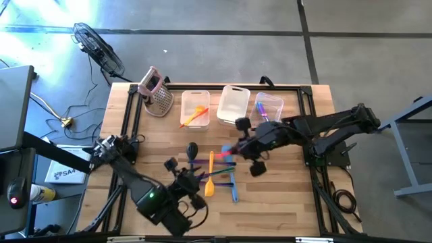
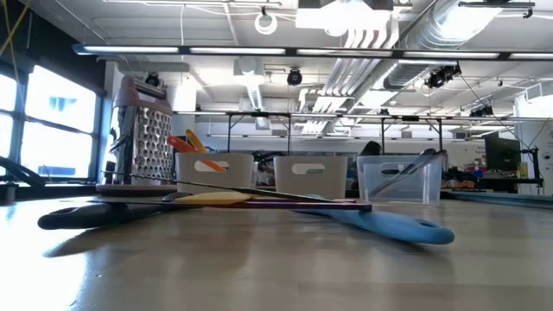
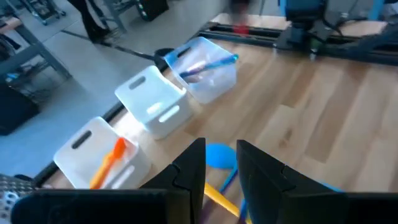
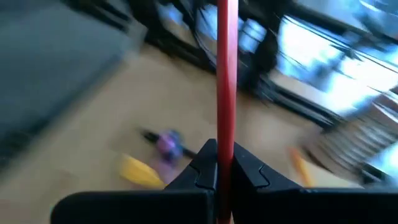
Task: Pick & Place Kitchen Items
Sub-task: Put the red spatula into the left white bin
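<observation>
You've got almost nothing readable here. Only candidate: dark print on a white sheet or box [image 1: 62, 174] lying on the floor just off the tabletop's left edge, seen from above; the letters are too small to make out. No legible labels, brands or numbers on the three clear bins [image 1: 233, 104], the box grater [image 1: 156, 93], or anywhere in the room behind.

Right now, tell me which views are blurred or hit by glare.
Right wrist view: background smeared, only the red utensil in the right pincer fairly crisp. Left wrist view: softly blurred around the bins. High view: glare on the floor at the top left. Low view: bright windows behind, blue spatula casts a shadow.
</observation>
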